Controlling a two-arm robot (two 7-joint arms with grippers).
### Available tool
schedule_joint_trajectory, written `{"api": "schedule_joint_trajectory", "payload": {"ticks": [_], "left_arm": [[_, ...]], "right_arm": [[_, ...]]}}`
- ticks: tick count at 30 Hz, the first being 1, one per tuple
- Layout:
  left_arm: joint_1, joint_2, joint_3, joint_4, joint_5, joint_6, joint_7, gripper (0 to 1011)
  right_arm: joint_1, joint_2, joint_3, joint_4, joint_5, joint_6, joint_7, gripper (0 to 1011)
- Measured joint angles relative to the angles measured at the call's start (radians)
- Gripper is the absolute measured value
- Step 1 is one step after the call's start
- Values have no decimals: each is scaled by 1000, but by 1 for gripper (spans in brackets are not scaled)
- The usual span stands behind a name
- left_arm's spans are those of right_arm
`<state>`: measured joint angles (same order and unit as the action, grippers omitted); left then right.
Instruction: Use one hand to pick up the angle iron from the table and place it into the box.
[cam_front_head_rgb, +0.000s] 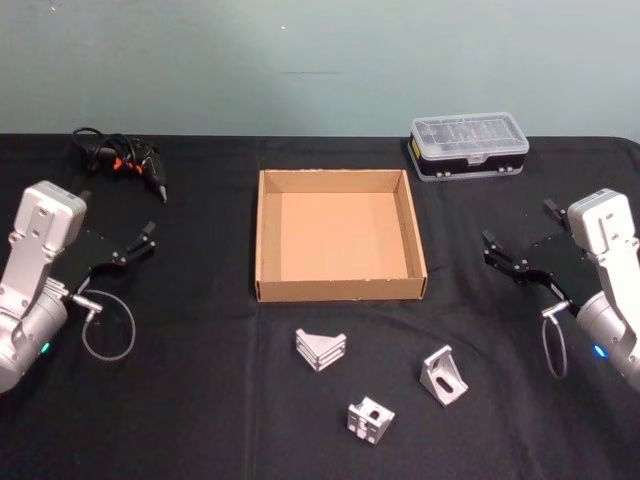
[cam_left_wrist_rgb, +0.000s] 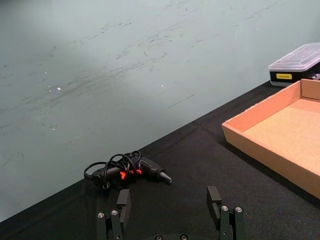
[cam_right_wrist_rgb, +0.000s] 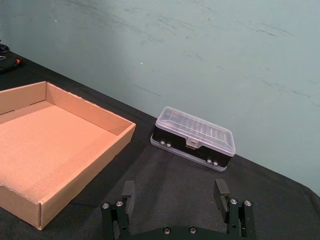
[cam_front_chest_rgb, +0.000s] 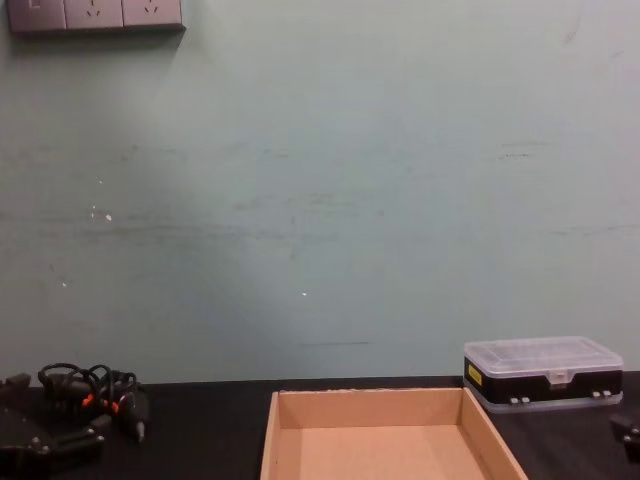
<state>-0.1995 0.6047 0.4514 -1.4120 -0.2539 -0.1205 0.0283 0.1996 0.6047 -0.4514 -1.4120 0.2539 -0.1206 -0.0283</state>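
Note:
Three silver angle irons lie on the black table (cam_front_head_rgb: 200, 400) in front of the box: one (cam_front_head_rgb: 320, 348) nearest it, one (cam_front_head_rgb: 443, 374) to the right, one (cam_front_head_rgb: 369, 420) closest to me. The tan cardboard box (cam_front_head_rgb: 340, 290) sits empty at the table's middle, also seen as a wall (cam_left_wrist_rgb: 265, 155), (cam_right_wrist_rgb: 75, 180) and a rim (cam_front_chest_rgb: 370, 395). My left gripper (cam_front_head_rgb: 145, 240) hovers open at the far left, well away from the irons; its spread fingers hold nothing (cam_left_wrist_rgb: 168, 200). My right gripper (cam_front_head_rgb: 495, 252) stands open at the far right, empty (cam_right_wrist_rgb: 174, 192).
A small black case with a clear lid (cam_front_head_rgb: 468, 145) (cam_right_wrist_rgb: 195, 137) (cam_front_chest_rgb: 545, 372) stands behind the box's right corner. A black tool with a coiled cable (cam_front_head_rgb: 125, 160) (cam_left_wrist_rgb: 127, 170) lies at the back left. A pale green wall rises behind the table.

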Motion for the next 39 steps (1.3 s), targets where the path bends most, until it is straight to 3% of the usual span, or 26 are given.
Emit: {"api": "schedule_joint_trajectory", "payload": {"ticks": [39], "left_arm": [[0, 0, 0, 0, 0, 0, 0, 1000]], "right_arm": [[0, 0, 0, 0, 0, 0, 0, 1003]]}}
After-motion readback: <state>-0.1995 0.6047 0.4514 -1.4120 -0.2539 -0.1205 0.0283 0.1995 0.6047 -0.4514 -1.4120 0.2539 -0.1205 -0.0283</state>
